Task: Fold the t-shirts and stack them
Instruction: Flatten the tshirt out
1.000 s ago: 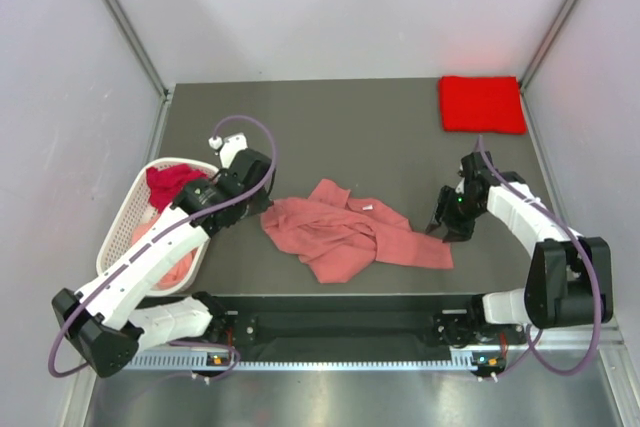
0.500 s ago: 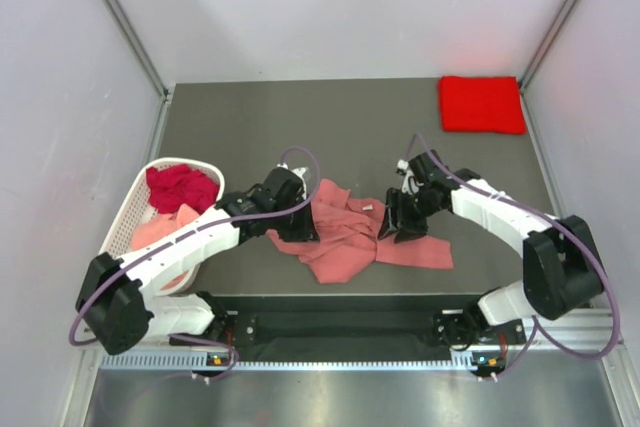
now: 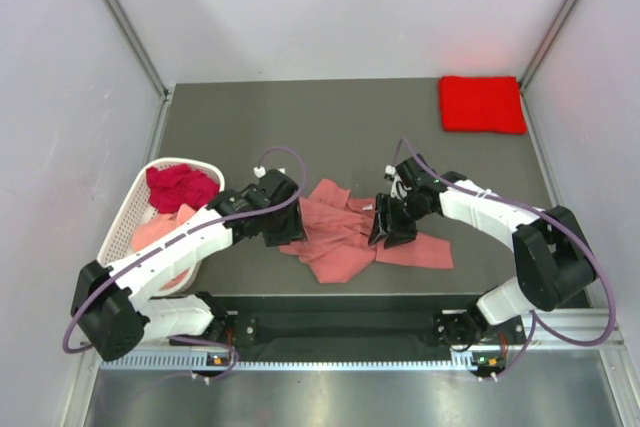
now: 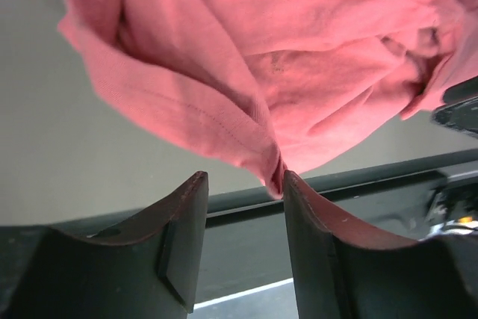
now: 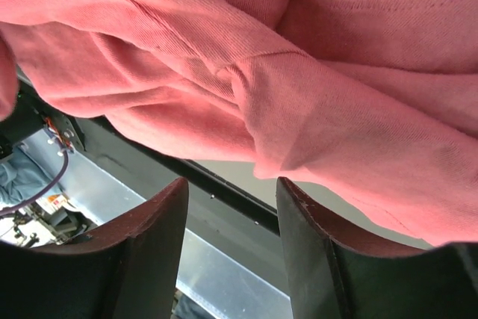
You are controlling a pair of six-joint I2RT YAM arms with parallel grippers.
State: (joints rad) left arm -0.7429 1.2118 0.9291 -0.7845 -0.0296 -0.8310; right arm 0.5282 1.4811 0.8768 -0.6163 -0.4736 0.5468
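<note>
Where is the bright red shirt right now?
Overhead, the folded bright red shirt lies in the table's far right corner, apart from the crumpled salmon shirt at centre.

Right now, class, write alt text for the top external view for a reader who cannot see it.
Two robot arms reach to a crumpled salmon pink t-shirt mid-table, left claw at its left edge, right claw on its right part. A folded red t-shirt lies far right; a white basket at left holds more shirts.
</note>
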